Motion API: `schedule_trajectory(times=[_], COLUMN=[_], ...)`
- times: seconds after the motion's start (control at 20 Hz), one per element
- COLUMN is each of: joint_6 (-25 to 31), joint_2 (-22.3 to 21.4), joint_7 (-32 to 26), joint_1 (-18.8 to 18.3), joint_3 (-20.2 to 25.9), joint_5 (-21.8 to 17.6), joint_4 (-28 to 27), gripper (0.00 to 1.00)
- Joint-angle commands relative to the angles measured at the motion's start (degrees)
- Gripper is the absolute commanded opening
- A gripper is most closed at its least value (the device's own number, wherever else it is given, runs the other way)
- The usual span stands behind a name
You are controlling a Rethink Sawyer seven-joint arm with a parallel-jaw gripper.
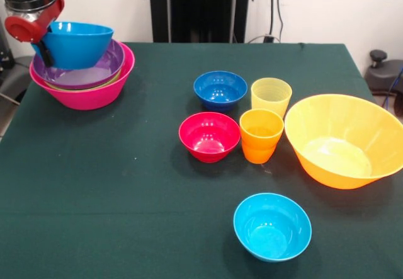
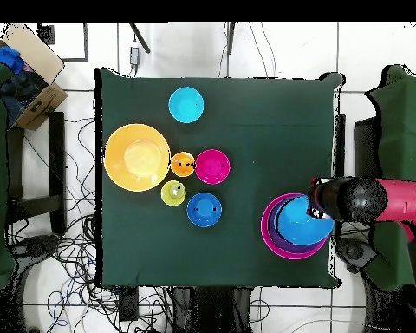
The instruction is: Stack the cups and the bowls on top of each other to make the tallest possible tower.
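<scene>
sky blue bowl [image 1: 77, 43] tilted atop tower [image 1: 88, 87] (fingers [image 1: 44, 51] on its rim).

Green-clothed table [image 1: 126, 184] with bowls and cups on it.
Directly on it: pink bowl [image 1: 88, 93], large orange bowl [image 1: 343, 140], red bowl [image 1: 209, 136], dark blue bowl [image 1: 220, 89], cyan bowl [image 1: 272, 227], yellow cup [image 1: 271, 96], orange cup [image 1: 261, 135].

Seen from straight above: dark green counter [image 2: 246, 104]. Toward 4 o'clock, large pink bowl [image 2: 267, 230] holding purple bowl [image 2: 276, 245] and sky blue bowl [image 2: 300, 221]. Red and black arm [image 2: 389, 201] reaching in from 3 o'clock, end effector [image 2: 316, 209] at the blue rim. At 9 o'clock, large orange bowl [image 2: 137, 157]; beside it orange cup [image 2: 183, 163], yellow cup [image 2: 172, 192], red bowl [image 2: 212, 166], dark blue bowl [image 2: 204, 209]. At 11 o'clock, cyan bowl [image 2: 185, 104].
</scene>
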Motion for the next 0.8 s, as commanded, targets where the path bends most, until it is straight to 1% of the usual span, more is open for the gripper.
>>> schedule_trajectory(times=[0.05, 0.2, 0.4, 0.55, 0.8], joint_6=[4.57, 4.62, 2.98, 2.67, 2.87], joint_2=[2.04, 2.08, 1.26, 1.59, 2.02], joint_7=[0.74, 1.45, 1.40, 0.25, -0.07], joint_1=[0.49, -0.64, -0.95, -0.99, -0.93], joint_3=[-2.98, -2.28, -2.55, -2.75, -2.82], joint_5=[4.12, 7.46, 7.90, 7.63, 7.70], joint_4=[0.52, 2.23, 4.19, 3.70, 3.21], gripper=[0.00, 0.00, 0.00, 0.00, 0.00])
